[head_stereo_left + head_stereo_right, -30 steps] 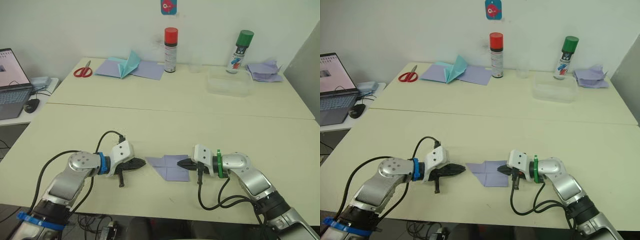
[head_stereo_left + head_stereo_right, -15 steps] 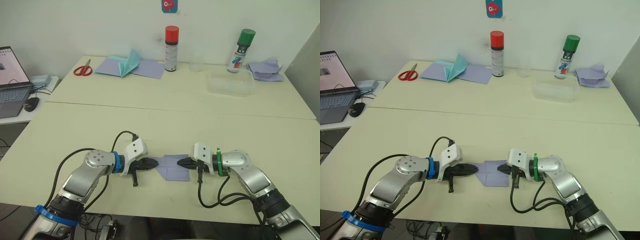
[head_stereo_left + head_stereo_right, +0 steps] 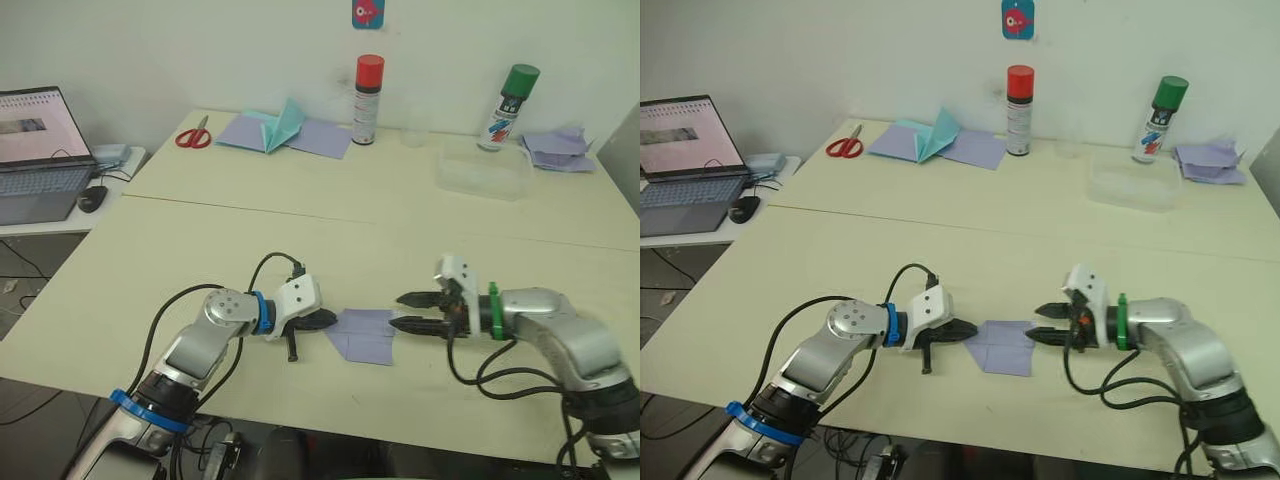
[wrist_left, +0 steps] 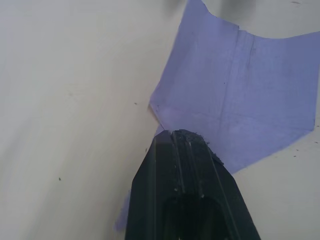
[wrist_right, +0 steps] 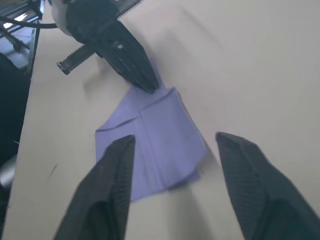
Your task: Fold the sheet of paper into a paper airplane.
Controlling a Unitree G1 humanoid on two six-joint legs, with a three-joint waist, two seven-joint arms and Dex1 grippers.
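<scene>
Paper folding at the near edge of a pale surface. The sheet of paper, pale lavender and creased, lies flat near the front edge, between the two hands. The left hand has its black fingers pressed together into one narrow tip, which rests on the sheet's left corner; in the left wrist view the closed tip sits over the paper's pointed edge, and whether any paper is pinched between the fingers cannot be told. The right hand is just beside the sheet's right edge, its two fingers spread wide, one above the other, and holding nothing; the right wrist view shows both fingers apart with the sheet lying between and beyond them.

Far side of the surface: a clear, shallow plastic container, whose contents cannot be told. Left of it stands a spray can with a red cap; just behind the container's right end stands a spray can with a green cap. A teal pointed paper shape rests on flat lavender sheets near red-handled scissors. A crumpled lavender paper pile lies at the far right. An open laptop and a mouse sit on a lower desk to the left.
</scene>
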